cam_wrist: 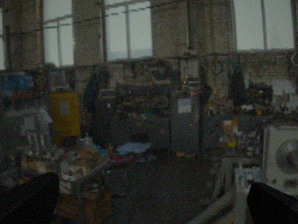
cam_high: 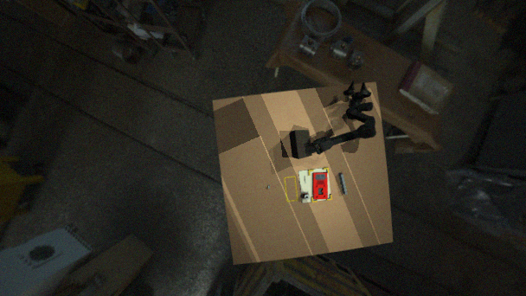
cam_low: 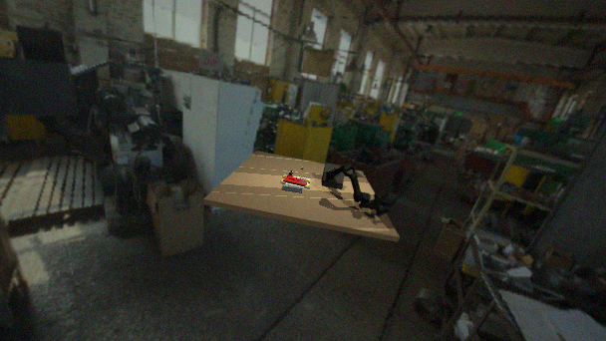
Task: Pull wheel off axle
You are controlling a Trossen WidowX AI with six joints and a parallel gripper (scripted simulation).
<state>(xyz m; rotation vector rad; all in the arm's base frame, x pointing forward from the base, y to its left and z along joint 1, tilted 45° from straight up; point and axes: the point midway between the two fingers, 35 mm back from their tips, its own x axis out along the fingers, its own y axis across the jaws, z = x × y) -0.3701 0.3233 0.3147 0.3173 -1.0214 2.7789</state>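
Hand: the black hand (cam_high: 289,144) hangs in the air at the upper right edge of the desk (cam_high: 259,234). Its two fingers stand wide apart at the bottom corners of the wrist view, with nothing between them. It looks out at the far room, not down.
Arm: the black arm (cam_high: 346,138) bends from the middle of the desk toward the upper right part.
Wheel: too small to make out. A tiny dark and white bit (cam_high: 305,198) sits at the low edge of the white plate (cam_high: 305,183), below the arm's black base in the top view.
Red block: a red block (cam_high: 320,186) lies right next to the white plate, on its right.
Marked area: a yellow box outline (cam_high: 291,189) lies just left of the white plate.
Grey bar: a small grey bar (cam_high: 343,183) lies to the right of the red block.
Little dot: a tiny grey bit (cam_high: 268,187) lies left of the yellow box outline.
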